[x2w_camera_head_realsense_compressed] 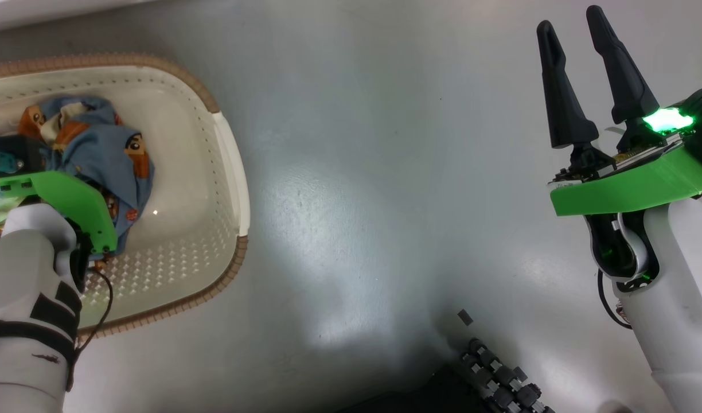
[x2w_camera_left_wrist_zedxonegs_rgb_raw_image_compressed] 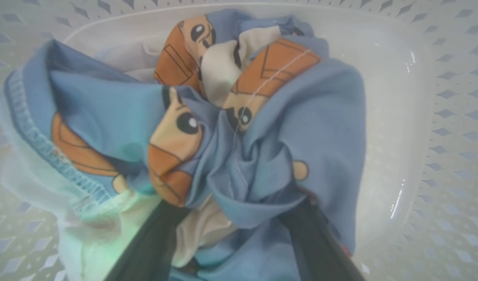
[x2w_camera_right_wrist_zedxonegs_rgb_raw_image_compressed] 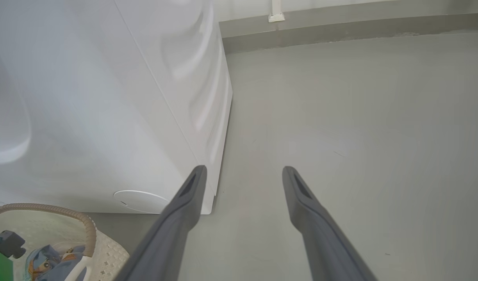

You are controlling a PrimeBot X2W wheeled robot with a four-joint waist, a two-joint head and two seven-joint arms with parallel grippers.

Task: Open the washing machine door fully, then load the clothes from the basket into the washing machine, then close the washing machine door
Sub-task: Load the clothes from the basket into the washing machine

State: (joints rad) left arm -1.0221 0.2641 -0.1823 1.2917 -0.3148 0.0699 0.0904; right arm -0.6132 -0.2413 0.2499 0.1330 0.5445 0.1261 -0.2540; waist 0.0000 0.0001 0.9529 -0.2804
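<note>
We see the basket [x2w_camera_head_realsense_compressed: 236, 189] on the floor [x2w_camera_head_realsense_compressed: 385, 172], near the machine's [x2w_camera_right_wrist_zedxonegs_rgb_raw_image_compressed: 106, 97] front bottom edge, w/ a strip of bare floor btwn them. The machine stands toward the floor's far edge, where a grey skirting [x2w_camera_right_wrist_zedxonegs_rgb_raw_image_compressed: 340, 31] runs along the wall. A round flap [x2w_camera_right_wrist_zedxonegs_rgb_raw_image_compressed: 139, 201] sits low on its front, near the bottom corner.

The clothes [x2w_camera_head_realsense_compressed: 110, 155] are blue fabric w/ orange-brown cartoon faces plus a cream piece. They're bunched in one heap on the basket's bottom, toward one end; the rest of the bottom is bare.

The L end effector [x2w_camera_left_wrist_zedxonegs_rgb_raw_image_compressed: 235, 210] is down inside the basket, right on the heap. Its fingers [x2w_camera_left_wrist_zedxonegs_rgb_raw_image_compressed: 145, 246] stand wide apart & are pushed into the fabric. A blue fold w/ a cream bit bulges btwn them & drapes over the tips, so the tips are hidden. We read it as open, not clamped on the cloth. A green glow tints the cloth near one finger.

The R end effector [x2w_camera_head_realsense_compressed: 569, 20] hangs over bare floor, well apart from the basket, fingers spread w/ nothing btwn them: open & empty. In its wrist view one finger overlaps the machine's front corner & the other lies over floor. A green lamp [x2w_camera_head_realsense_compressed: 666, 120] glows on its wrist mount.
</note>
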